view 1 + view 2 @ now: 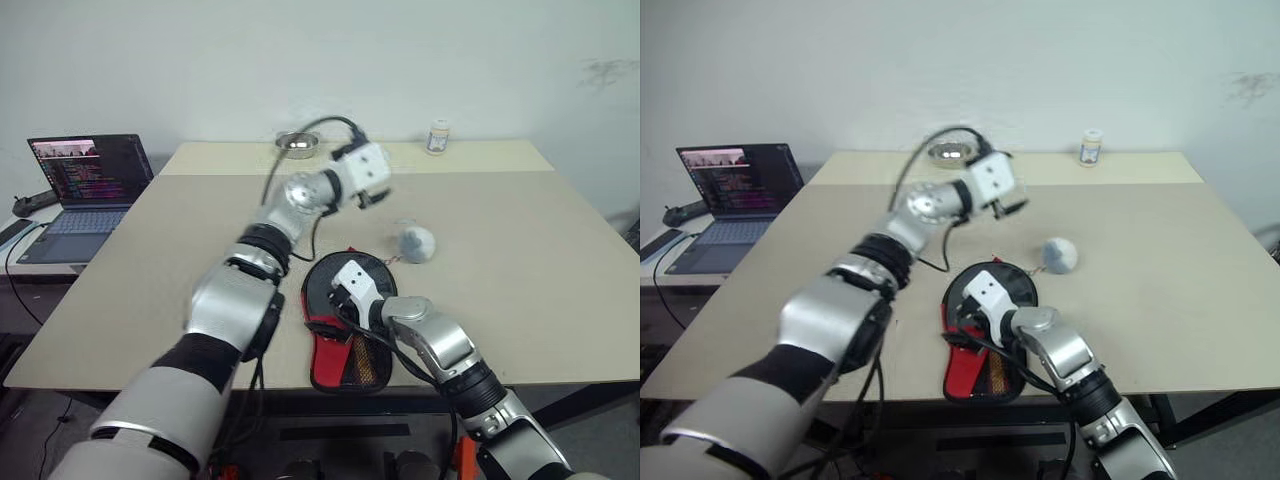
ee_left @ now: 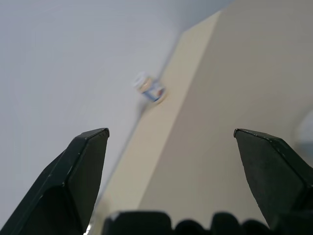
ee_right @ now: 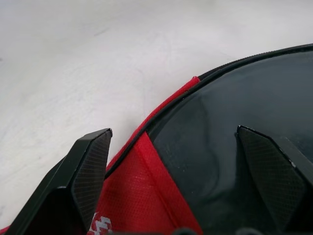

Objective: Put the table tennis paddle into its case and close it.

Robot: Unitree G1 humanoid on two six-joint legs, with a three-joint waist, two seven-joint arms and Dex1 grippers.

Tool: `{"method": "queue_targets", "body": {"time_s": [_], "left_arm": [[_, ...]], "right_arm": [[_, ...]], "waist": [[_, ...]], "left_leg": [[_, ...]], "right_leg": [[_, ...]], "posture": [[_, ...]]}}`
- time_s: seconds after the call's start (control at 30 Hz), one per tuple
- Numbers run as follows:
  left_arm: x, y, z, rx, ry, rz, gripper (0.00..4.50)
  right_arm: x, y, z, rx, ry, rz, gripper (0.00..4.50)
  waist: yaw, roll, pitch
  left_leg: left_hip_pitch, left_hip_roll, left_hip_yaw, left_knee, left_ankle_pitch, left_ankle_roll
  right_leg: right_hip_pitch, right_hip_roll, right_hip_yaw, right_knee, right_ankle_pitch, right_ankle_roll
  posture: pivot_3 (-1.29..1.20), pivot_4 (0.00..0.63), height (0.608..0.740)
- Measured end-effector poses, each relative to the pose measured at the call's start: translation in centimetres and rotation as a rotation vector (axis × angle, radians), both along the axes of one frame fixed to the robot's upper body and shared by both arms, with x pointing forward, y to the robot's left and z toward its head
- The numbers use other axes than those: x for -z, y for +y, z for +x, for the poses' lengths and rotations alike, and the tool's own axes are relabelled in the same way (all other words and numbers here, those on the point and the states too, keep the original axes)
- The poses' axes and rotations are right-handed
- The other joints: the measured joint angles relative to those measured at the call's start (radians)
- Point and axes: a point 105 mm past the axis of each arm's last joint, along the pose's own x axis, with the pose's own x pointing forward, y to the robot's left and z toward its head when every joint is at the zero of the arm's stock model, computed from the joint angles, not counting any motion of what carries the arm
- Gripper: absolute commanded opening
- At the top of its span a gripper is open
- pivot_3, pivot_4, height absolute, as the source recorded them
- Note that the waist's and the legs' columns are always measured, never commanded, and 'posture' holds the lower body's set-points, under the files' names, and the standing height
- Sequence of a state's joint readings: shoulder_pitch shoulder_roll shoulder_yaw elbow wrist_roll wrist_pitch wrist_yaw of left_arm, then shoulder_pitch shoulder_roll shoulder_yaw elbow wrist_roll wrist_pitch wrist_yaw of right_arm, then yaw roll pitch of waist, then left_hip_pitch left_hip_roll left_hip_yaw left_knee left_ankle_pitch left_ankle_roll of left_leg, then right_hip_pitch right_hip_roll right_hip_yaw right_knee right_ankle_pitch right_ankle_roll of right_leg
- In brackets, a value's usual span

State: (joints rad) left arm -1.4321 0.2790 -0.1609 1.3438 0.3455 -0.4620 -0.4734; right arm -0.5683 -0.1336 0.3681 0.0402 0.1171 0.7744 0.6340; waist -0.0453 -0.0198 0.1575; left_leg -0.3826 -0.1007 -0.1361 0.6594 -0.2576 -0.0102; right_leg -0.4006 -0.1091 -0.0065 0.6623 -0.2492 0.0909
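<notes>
The case [image 1: 345, 360] lies flat near the table's front edge, round black end pointing away from me, red panel and mesh pocket towards me. My right gripper [image 1: 330, 310] hovers open just over it. In the right wrist view its fingers [image 3: 88, 171] straddle the seam between the red fabric [image 3: 146, 196] and a smooth black round surface [image 3: 234, 98] edged by the zip. I cannot tell whether that surface is the table tennis paddle or the case's cover. My left gripper [image 1: 378, 195] is raised well above the table behind the case, open and empty, its fingers [image 2: 83, 166] wide apart.
A grey-white ball [image 1: 416, 243] rests just beyond the case to the right. A metal bowl [image 1: 297, 143] and a small white bottle [image 1: 437, 137] stand at the table's far edge. An open laptop [image 1: 90, 185] sits on a side table to the left.
</notes>
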Motion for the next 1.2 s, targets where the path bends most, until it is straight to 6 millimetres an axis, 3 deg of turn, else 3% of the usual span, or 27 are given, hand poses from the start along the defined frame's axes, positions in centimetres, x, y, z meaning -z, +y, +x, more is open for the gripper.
{"method": "queue_targets", "body": {"time_s": [0.17, 0.27, 0.4, 0.47, 0.53, 0.63, 0.9, 1.03, 1.2], "left_arm": [[-0.9, 5.0, 0.2, -0.047, 0.07, -0.121, 4.45], [0.5, 5.7, -0.5, 0.045, 0.188, -0.219, 4.45], [3.7, 4.7, -2.9, 0.277, 0.333, -0.225, 4.45], [7.2, 4.3, -4.8, 0.397, 0.446, -0.189, 4.45], [10.4, 4.5, -6.3, 0.44, 0.556, -0.16, 4.45], [13.2, 4.1, -8.0, 0.491, 0.649, -0.1, 4.45], [14.7, 3.3, -8.5, 0.497, 0.692, -0.034, 4.45], [16.2, 2.8, -8.7, 0.496, 0.739, -0.008, 4.45], [16.9, 2.5, -8.9, 0.499, 0.754, -0.004, 4.45]], "right_arm": [[-1.7, -1.8, -1.2, -0.009, 0.026, 0.002, 4.5], [-3.9, -2.4, -2.4, -0.046, 0.012, 0.039, 4.5], [-8.2, -4.1, -3.9, -0.109, -0.069, 0.077, 4.5], [-10.4, -6.9, -3.5, -0.06, -0.149, 0.037, 4.5], [-11.4, -9.0, -3.0, 0.0, -0.184, 0.014, 4.5], [-11.8, -10.9, -2.1, 0.069, -0.21, -0.025, 4.5], [-11.0, -16.7, 2.4, 0.313, -0.28, -0.142, 4.5], [-9.3, -16.7, 4.3, 0.335, -0.262, -0.147, 4.5], [-8.7, -16.3, 6.7, 0.37, -0.283, -0.151, 4.5]], "waist": [[0.008, 0.0, 0.001], [0.011, 0.0, 0.001], [0.012, 0.0, 0.002], [0.013, 0.0, 0.002], [0.013, 0.0, 0.002], [0.013, -0.001, 0.004], [0.013, -0.002, 0.004], [0.009, -0.002, 0.004], [0.013, -0.002, 0.004]], "left_leg": [[-0.014, 0.0, -0.001, 0.003, 0.002, -0.004], [-0.022, -0.001, -0.001, 0.003, 0.002, -0.004], [-0.026, -0.002, 0.0, 0.003, 0.002, -0.004], [-0.026, -0.003, -0.001, 0.003, 0.001, -0.003], [-0.025, -0.002, 0.0, 0.003, 0.001, -0.003], [-0.026, -0.001, 0.0, 0.003, 0.001, -0.002], [-0.023, -0.001, 0.002, 0.003, 0.0, 0.0], [-0.022, -0.001, 0.004, 0.003, 0.001, -0.003], [-0.022, -0.001, 0.004, 0.003, 0.002, -0.003]], "right_leg": [[-0.012, 0.0, -0.001, 0.0, 0.003, -0.005], [-0.02, -0.001, -0.001, 0.0, 0.004, -0.006], [-0.022, -0.001, -0.001, -0.004, 0.004, -0.007], [-0.021, -0.002, -0.001, -0.005, 0.004, -0.007], [-0.021, -0.002, -0.001, -0.004, 0.004, -0.007], [-0.021, -0.001, -0.001, -0.003, 0.004, -0.007], [-0.019, -0.002, -0.001, -0.002, 0.005, -0.008], [-0.019, -0.002, 0.001, -0.001, 0.005, -0.009], [-0.019, -0.002, 0.001, -0.001, 0.005, -0.009]], "posture": [[0.0, 0.15, 0.74], [0.0, 0.15, 0.74], [0.0, 0.15, 0.74], [0.0, 0.15, 0.74], [0.0, 0.15, 0.74], [0.0, 0.15, 0.74], [0.0, 0.15, 0.74], [0.0, 0.15, 0.74], [0.0, 0.15, 0.74]]}}
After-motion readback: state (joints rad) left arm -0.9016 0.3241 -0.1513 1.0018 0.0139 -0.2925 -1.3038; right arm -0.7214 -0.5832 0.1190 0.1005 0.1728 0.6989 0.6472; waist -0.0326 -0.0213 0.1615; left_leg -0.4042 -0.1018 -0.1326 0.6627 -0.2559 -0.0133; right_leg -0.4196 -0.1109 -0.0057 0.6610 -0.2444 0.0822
